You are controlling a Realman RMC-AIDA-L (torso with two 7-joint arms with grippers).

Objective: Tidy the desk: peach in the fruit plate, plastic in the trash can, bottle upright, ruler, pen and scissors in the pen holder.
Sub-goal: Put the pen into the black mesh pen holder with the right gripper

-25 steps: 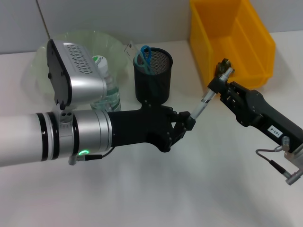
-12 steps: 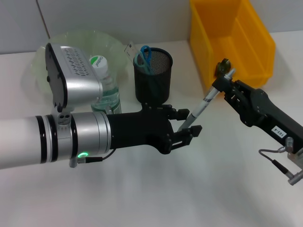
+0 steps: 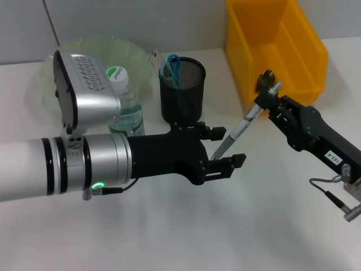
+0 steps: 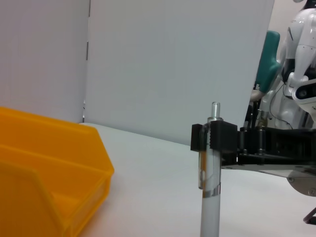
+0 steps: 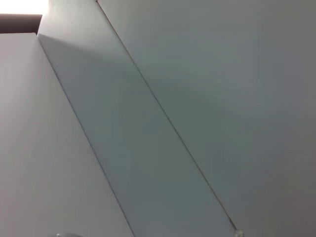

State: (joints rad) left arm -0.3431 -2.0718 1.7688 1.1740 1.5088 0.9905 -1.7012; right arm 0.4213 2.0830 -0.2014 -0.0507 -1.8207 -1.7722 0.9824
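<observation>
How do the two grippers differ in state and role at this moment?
The left gripper is open, its fingers spread on either side of the pen's lower end without clamping it; the right gripper is shut on the pen's upper end. The left gripper reaches in across the desk in front of the pen holder, while the right gripper sits beside the yellow bin. Both are black and meet at the same tilted pen.
</observation>
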